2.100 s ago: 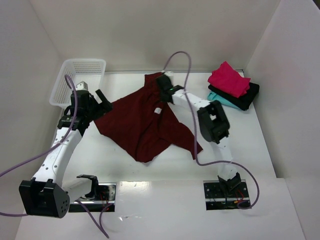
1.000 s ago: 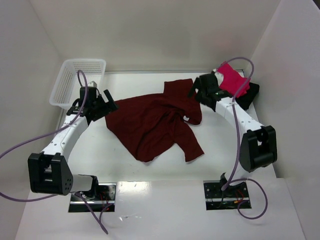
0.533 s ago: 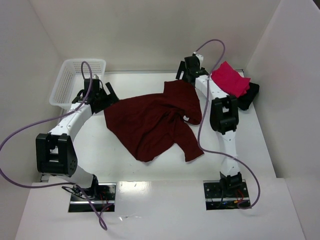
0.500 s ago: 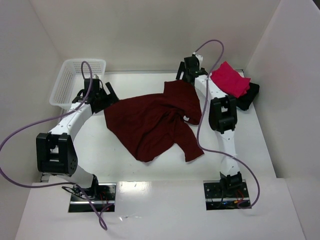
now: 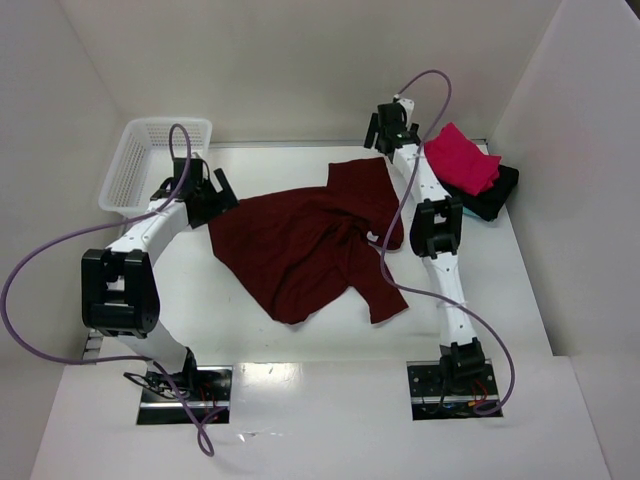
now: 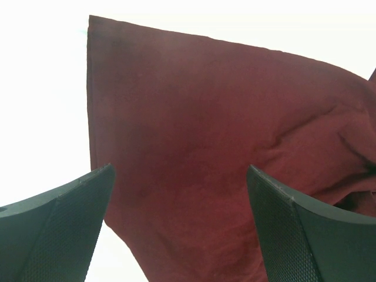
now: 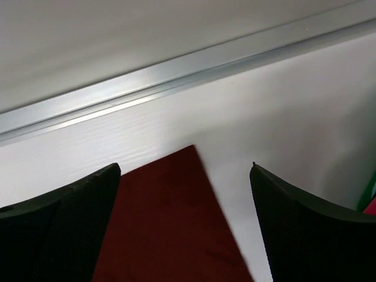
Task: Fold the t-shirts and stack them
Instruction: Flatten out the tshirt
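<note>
Across the middle of the surface (image 5: 500, 300) sprawls the maroon t-shirt (image 5: 300, 250), rumpled. Light, limp cloth, I judge, best pinched at corners: the left gripper (image 5: 212, 196) hangs at its left corner, the right gripper (image 5: 380, 135) above its far corner, both sets of fingers spread wide, empty. Folded shirts (image 5: 465, 170) stack far right.

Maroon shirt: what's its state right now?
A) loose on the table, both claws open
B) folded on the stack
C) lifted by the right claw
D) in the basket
A: the maroon shirt lies rumpled on the table, and the wrist views show the left claw and right claw open, pinching nothing.
</note>
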